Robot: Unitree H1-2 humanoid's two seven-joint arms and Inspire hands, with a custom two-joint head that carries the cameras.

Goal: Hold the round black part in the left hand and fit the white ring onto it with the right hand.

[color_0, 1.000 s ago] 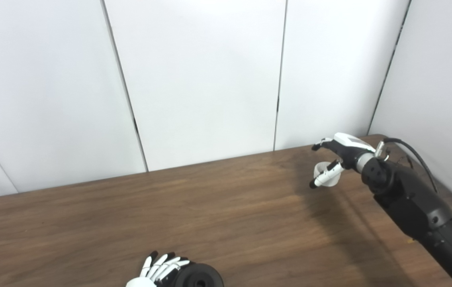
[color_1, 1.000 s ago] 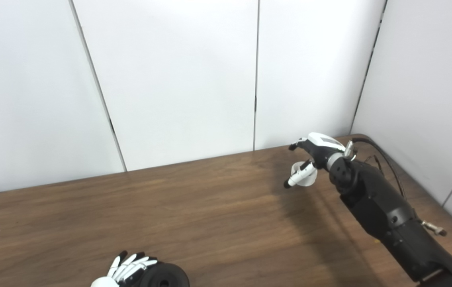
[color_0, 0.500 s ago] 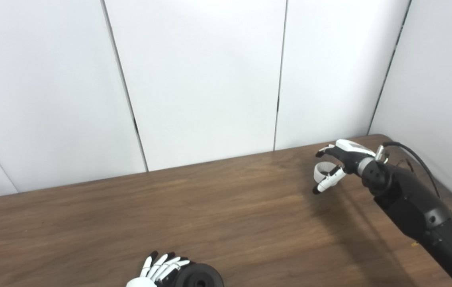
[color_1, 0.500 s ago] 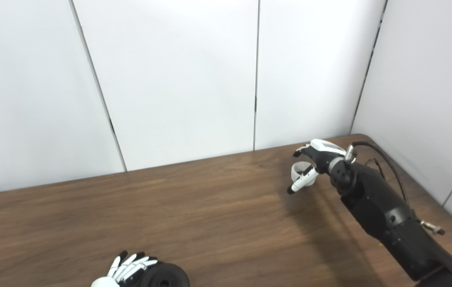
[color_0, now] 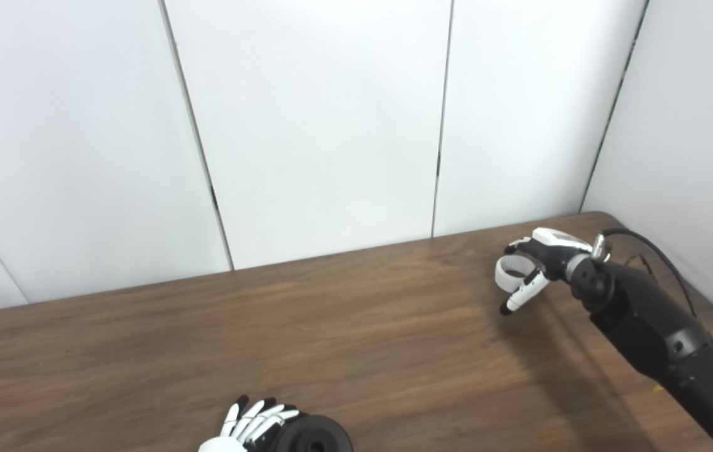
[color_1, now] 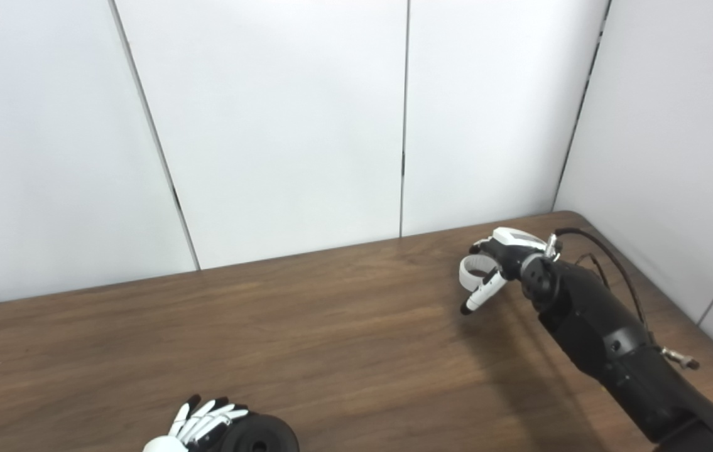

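fingers (color_0: 524,294) of the right hand (color_0: 535,263) were curled around the white ring (color_0: 509,274), holding it just above the wooden table (color_0: 356,326) out at two o'clock, near the far right corner. down at six o'clock, the round black part (color_0: 312,436) sat at the table's near edge, and the left hand (color_0: 249,427) lay against its nine o'clock side, fingers spread over its rim; a firm grip, i couldn't tell. ring and part were well apart.

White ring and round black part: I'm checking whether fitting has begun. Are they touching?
Apart. The left eye view shows the white ring at the right hand, far across bare table from the round black part.
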